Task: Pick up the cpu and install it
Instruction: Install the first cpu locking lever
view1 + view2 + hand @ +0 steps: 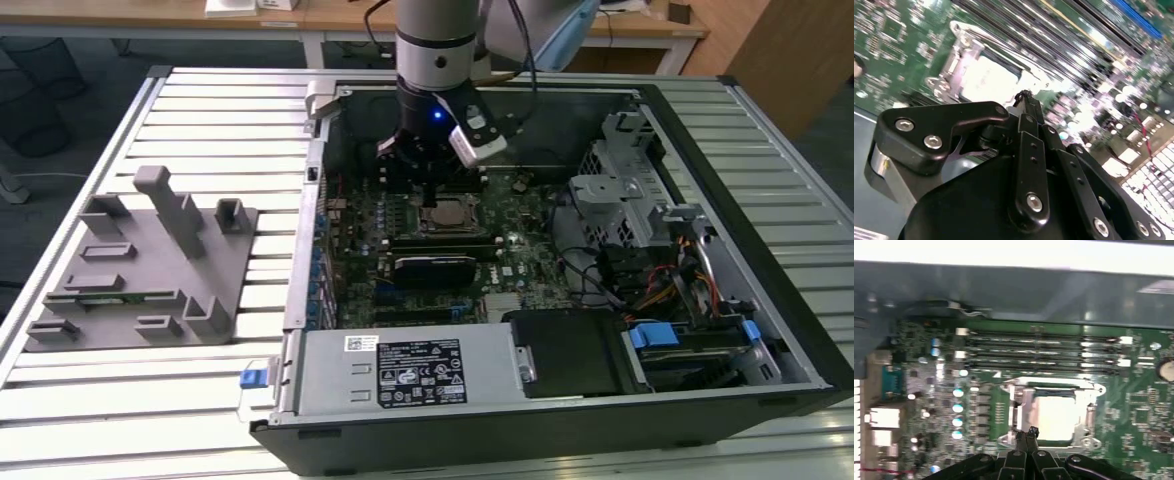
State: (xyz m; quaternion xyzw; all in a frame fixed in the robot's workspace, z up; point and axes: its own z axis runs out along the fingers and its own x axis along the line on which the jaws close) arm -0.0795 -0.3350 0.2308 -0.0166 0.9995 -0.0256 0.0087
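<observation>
**Above the motherboard (534, 215): gripper (430, 185) clenched, cpu (449, 214) seated**

At the left of the exterior view a grey fixture block (134, 270) stands on the slatted table (214, 120). Right of it lies the open computer case (534, 435), board facing up. In the upper middle of that frame the gripper hangs low over the board, fingers pressed together. The cpu lies flat in its socket frame (1021, 405), just beneath the fingertips. In both wrist views the closed gripper (1030, 434) (1025, 97) sits at the edge of the silver cpu (1054, 416) (989, 75); whether they touch, I cannot tell. A drive cage (627, 190) stands at the right.
</observation>
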